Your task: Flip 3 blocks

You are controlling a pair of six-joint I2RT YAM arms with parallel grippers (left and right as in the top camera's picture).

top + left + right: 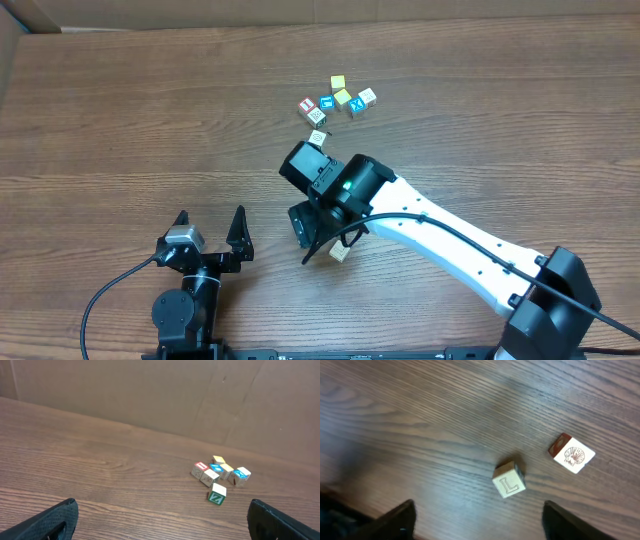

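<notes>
Now the right hand [478, 510] hovers wide and empty above the L block [509, 480], front-middle of the tabletop [120, 120], shell block [573, 453] near it. Left hand [211, 216] sits wide by the front edge. Looks between flips; next needs a square pinch, then a roll.

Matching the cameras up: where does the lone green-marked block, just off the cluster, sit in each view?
Overhead: green-marked block above centre, just below the cluster.
Left wrist: green-marked block right of centre, low, just below the cluster.
Right wrist: not in it.
Shared landmark: the cluster of blocks.
</notes>
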